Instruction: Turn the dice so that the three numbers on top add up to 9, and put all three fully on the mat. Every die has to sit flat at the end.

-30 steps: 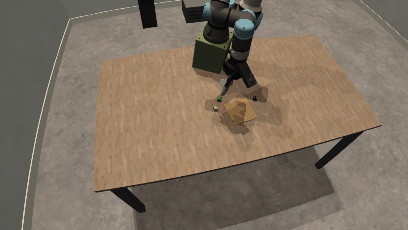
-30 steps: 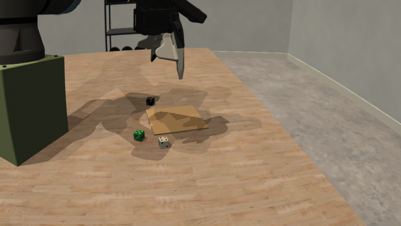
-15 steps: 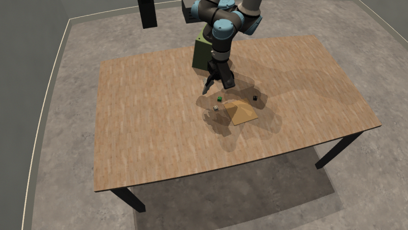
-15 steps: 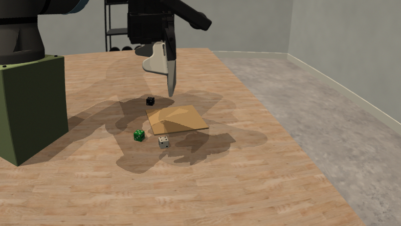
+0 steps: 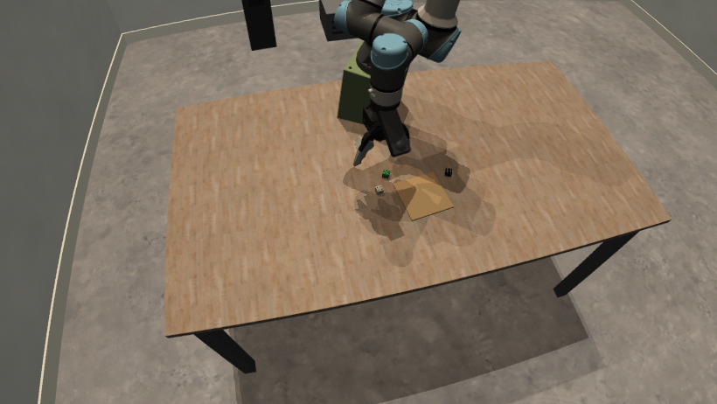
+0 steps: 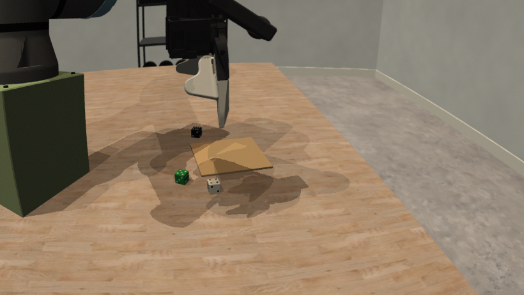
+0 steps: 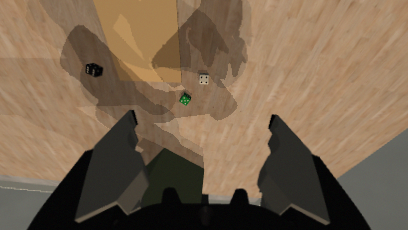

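From where I stand, none of the placing is done: the small green die with white pips [image 5: 386, 173] [image 6: 181, 177] [image 7: 185, 99] and the small white die with dark pips [image 5: 379, 189] [image 6: 213, 186] [image 7: 204, 79] sit on the wooden worktop [image 5: 250, 226] [image 6: 183, 256] [image 7: 320, 65] near one side of the flat square tan mat [image 5: 426, 203] [image 6: 234, 157] [image 7: 145, 40], and the small black die [image 5: 448, 171] [image 6: 196, 131] [image 7: 94, 70] lies off it too. The black two-jaw tool [image 7: 203, 113] hangs above them, released and spread wide, holding nothing. White shows four on top and green looks like five, which already makes nine without black, so I judge some turning remains, then all three moves onto the mat.

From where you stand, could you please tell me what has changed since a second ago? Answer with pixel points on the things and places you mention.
The claw [image 5: 376, 151] [image 6: 219, 110] [image 7: 203, 113] has moved left in the top view and appears lower in the exterior one. Nothing was picked up; the dice and mat [image 5: 423, 200] [image 6: 238, 157] [image 7: 150, 45] stayed put.
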